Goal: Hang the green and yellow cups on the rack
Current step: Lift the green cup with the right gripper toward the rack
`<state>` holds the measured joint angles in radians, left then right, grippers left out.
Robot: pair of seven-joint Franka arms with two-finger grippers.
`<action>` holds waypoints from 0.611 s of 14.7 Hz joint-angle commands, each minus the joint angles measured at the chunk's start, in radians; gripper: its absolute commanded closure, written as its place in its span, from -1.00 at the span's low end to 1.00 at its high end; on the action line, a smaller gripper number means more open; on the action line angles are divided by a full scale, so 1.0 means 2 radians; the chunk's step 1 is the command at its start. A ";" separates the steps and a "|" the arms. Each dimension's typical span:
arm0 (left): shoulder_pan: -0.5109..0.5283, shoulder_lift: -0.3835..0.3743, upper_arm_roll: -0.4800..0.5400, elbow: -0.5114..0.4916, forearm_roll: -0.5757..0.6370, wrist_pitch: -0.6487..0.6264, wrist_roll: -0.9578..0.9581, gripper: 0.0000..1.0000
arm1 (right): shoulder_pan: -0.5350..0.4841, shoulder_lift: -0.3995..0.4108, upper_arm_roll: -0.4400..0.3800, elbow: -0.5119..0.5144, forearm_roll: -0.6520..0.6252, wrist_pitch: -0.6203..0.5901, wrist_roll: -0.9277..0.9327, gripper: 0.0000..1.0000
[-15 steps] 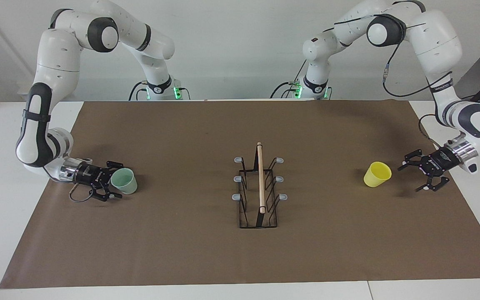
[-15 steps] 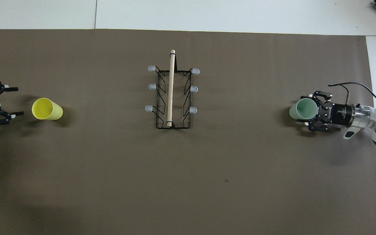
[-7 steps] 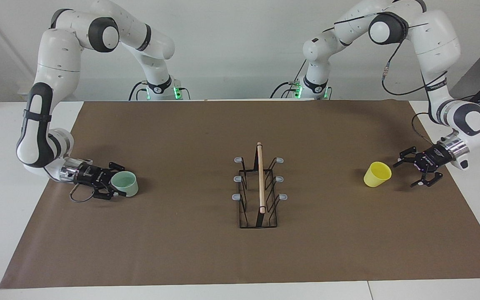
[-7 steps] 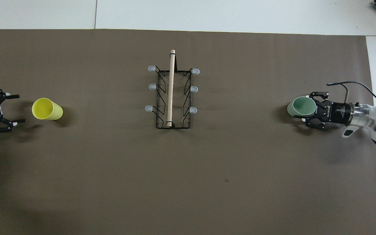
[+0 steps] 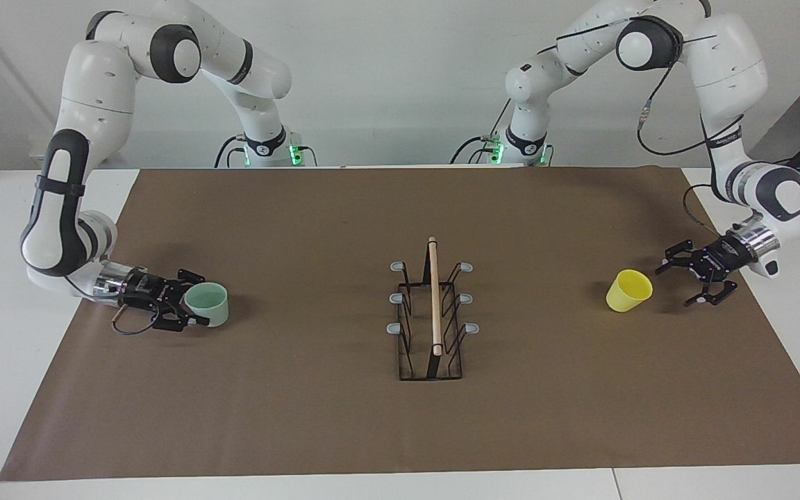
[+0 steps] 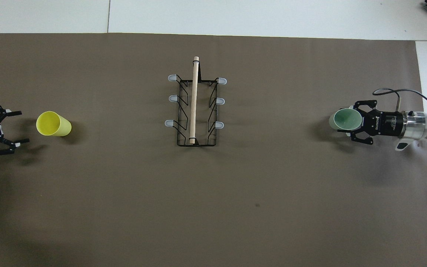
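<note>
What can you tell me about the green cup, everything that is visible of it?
The green cup is a small, pale mint, handleless cup that looks like smooth plastic, tapering from a wide round rim to a narrower base. Nothing shows inside it. It sits at the right arm's end of the brown mat, mouth upward and leaning slightly. The right pincer is shut around its body from the side away from the rack. It is not on the rack.

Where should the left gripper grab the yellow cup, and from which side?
Grip the body of the yellow cup, one finger on each side. Come from the left arm's end of the table, where the open left gripper is: the cup stands mouth up and has no handle.
</note>
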<state>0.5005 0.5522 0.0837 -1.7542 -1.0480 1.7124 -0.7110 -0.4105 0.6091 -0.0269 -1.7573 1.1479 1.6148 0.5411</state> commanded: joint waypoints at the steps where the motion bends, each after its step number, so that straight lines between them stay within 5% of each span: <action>1: -0.012 -0.030 0.003 -0.058 -0.041 0.017 0.013 -1.00 | 0.020 -0.052 0.000 -0.004 -0.033 0.037 -0.011 1.00; 9: -0.012 -0.031 0.003 -0.056 -0.042 0.002 0.028 -1.00 | 0.105 -0.164 0.002 -0.003 -0.135 0.105 -0.117 1.00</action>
<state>0.4884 0.5210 0.0791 -1.8321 -1.1117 1.7192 -0.6739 -0.2239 0.3364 -0.0238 -1.7387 0.9067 1.7997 0.3848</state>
